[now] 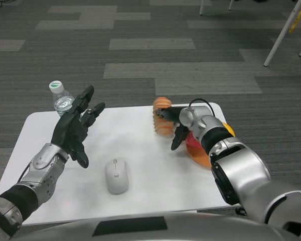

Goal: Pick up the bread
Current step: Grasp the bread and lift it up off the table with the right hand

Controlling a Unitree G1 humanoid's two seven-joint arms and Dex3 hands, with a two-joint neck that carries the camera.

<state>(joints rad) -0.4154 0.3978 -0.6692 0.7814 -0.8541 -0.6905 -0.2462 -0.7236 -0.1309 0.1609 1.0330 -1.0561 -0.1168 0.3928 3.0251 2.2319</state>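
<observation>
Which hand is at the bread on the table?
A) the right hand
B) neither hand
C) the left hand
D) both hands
A: the right hand has its fingers around the ridged orange bread, while the left hand is raised, fingers spread, over the table's left side.

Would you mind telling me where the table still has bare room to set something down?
The widest bare patch lies mid-table, between the mouse and the bread. The table's near-right part is also bare, between the mouse and the orange bowl. The far right is crowded: the right hand is wrapped around the bread beside the bowl. The left hand hovers near the bottle.
</observation>
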